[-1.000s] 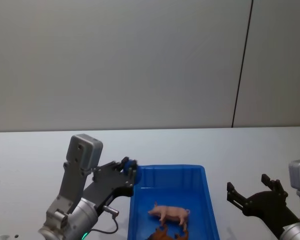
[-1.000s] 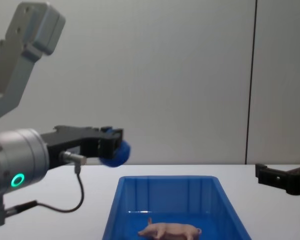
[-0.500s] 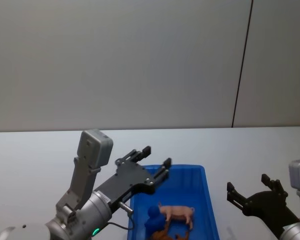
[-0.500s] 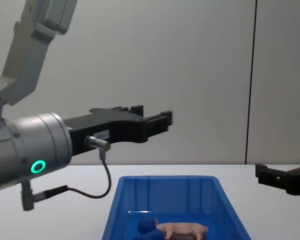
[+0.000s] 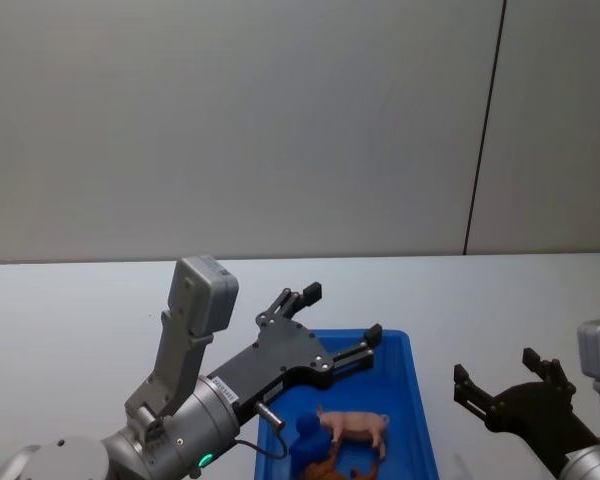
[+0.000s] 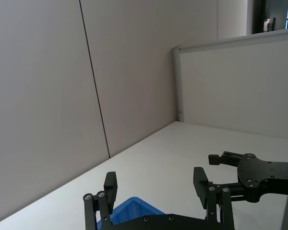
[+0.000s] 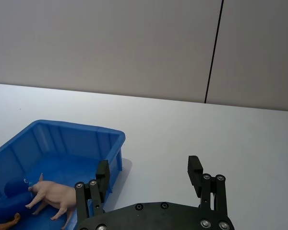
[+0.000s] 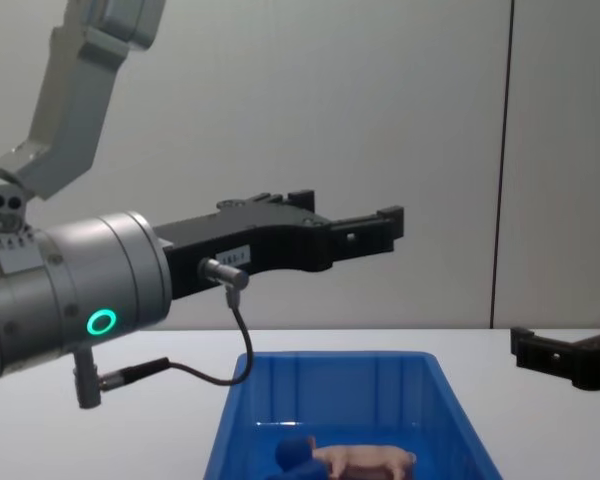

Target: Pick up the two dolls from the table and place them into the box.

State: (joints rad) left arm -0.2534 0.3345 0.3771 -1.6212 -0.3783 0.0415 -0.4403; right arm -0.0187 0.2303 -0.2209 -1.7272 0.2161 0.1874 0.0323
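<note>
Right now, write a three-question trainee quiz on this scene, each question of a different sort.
1. True or false: the pink pig lies inside the blue bin.
2. The left gripper is: A open, above the bin; B shut on the blue doll; C resting on the table.
3. Fill in: the right gripper hovers to the bin's ____ side.

Key: 1 true; 2 A; 3 right.
</note>
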